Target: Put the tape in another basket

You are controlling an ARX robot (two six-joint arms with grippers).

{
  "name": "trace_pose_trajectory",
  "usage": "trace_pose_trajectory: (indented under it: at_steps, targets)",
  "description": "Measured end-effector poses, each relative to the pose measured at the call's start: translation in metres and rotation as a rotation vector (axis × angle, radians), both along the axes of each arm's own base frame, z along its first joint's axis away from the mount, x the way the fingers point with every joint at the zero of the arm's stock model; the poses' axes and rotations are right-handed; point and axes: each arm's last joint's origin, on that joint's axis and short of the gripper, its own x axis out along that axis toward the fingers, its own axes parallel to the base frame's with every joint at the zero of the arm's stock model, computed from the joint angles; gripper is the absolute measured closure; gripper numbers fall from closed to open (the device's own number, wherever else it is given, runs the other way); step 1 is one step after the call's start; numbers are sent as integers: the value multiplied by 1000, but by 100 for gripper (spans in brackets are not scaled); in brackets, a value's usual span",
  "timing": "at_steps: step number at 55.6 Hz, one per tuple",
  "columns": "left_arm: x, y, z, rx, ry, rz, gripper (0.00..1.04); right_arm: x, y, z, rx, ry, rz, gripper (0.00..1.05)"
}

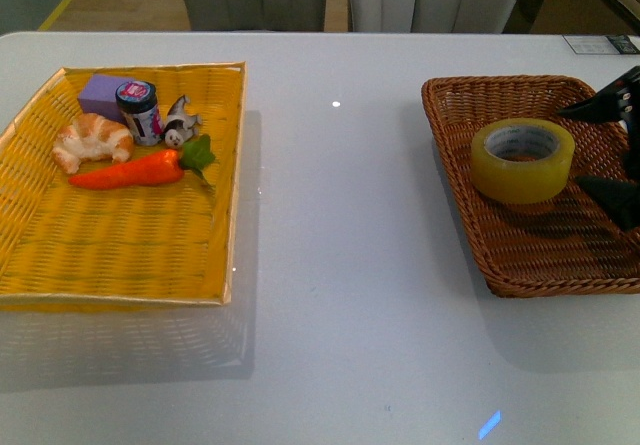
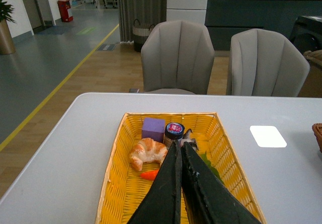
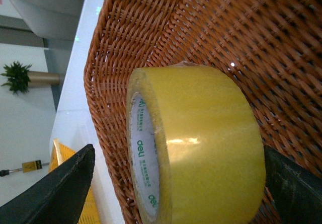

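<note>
Front view: one tape (image 1: 523, 160) lying in one basket (image 1: 447, 130).

This looks like an open office or a showroom, not a home. Behind the white worktop (image 2: 95, 133) stand two grey padded chairs (image 2: 177, 58). Further back there are a long dark counter (image 2: 251, 15), a grey curtain (image 2: 141, 5), a potted plant (image 2: 6, 32), a red bin (image 2: 64, 10) and a yellow line (image 2: 65, 80) on the floor.
</note>
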Motion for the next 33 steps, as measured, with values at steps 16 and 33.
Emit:
trace_pose_trajectory:
  at_steps: [16,33]
  targets:
    - [-9,0,1,0,-6,0,103,-69,-18,84,-77,-213,16,9]
    - [-16,0,1,0,-6,0,103,-207,19,146,-898,-517,-42,50]
